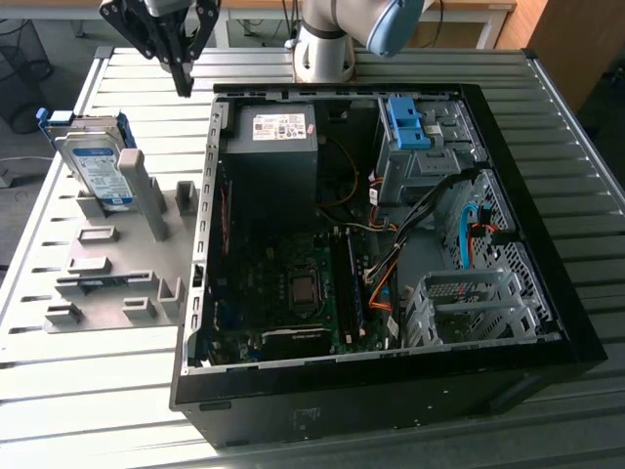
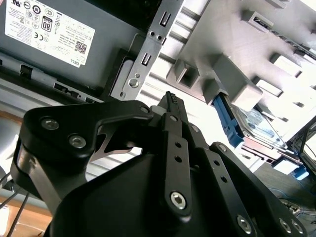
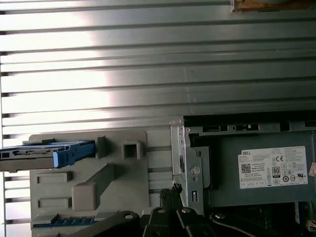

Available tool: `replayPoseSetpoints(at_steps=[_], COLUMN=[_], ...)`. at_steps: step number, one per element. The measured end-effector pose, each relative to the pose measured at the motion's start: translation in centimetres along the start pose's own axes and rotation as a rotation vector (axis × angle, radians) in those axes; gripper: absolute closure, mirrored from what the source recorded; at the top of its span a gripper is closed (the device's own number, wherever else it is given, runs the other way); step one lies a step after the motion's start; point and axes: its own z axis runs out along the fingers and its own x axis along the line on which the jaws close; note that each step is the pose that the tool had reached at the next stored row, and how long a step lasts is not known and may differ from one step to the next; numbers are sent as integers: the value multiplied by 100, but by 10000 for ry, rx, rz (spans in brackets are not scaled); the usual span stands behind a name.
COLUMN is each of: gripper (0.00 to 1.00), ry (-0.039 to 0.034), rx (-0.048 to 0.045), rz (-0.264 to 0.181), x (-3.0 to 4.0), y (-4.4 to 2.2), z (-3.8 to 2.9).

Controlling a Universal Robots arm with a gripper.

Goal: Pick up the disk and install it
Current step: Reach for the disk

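**Gripper.** In the exterior view the gripper point(image 1: 183, 88) hangs over the far part of the tabletop point(image 1: 88, 391), pointing down. It is between the far end of the fixture plate point(image 1: 127, 264) and the far corner of the computer case point(image 1: 576, 332) on the exterior view's left. The fingers are closed against each other with nothing between them. In the second wrist view the two black fingers meet at a single tip point(image 2: 171, 98). The gripper touches neither the fixture plate nor the case.

**Disk.** The disk point(image 1: 98, 166) is at the far end of the grey fixture plate, on the exterior view's left, well apart from the case.
- It stands on edge, tilted back in a slot between raised grey blocks.
- Its white and blue label faces the near side, and a blue side rail shows along its edge.
- In the first wrist view the disk point(image 3: 44, 154) is seen edge-on, projecting from the fixture plate point(image 3: 98, 207), with the gripper point(image 3: 173, 190) off to one side.
- In the second wrist view the disk point(image 2: 259, 126) lies beyond the grey blocks of the fixture plate point(image 2: 222, 44).

**Computer case.** The case lies on its side, open side up, on the slatted metal tabletop.
- Power supply point(image 1: 269, 166) — a dark grey box with a white sticker, in the far corner on the exterior view's left.
- Blue bracket point(image 1: 408, 122) — in the drive cage at the far side, with no drive in it.
- Motherboard point(image 1: 293, 293) — on the case floor at the near side.

The arm base point(image 1: 322, 49) stands just beyond the far wall of the case.
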Motion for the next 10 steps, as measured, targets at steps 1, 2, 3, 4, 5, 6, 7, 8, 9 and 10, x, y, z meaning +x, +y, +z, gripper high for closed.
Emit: replayPoseSetpoints(at_steps=[1, 2, 3, 4, 5, 6, 7, 8, 9, 10], gripper=[89, 89, 89, 89, 89, 89, 89, 89, 89, 89], ry=[-1, 0, -1, -1, -2, -1, -1, -1, -1, -1], rx=[-1, 0, 0, -1, -1, -1, -1, -1, -1, 0], rz=[1, 0, 1, 1, 1, 1, 0, -1, 0, 0], x=[6, 21, 39, 55, 68, 75, 76, 76, 84, 91], y=[6, 8, 8, 7, 6, 5, 5, 5, 5, 4], z=[1, 1, 1, 1, 1, 1, 1, 1, 1, 0])
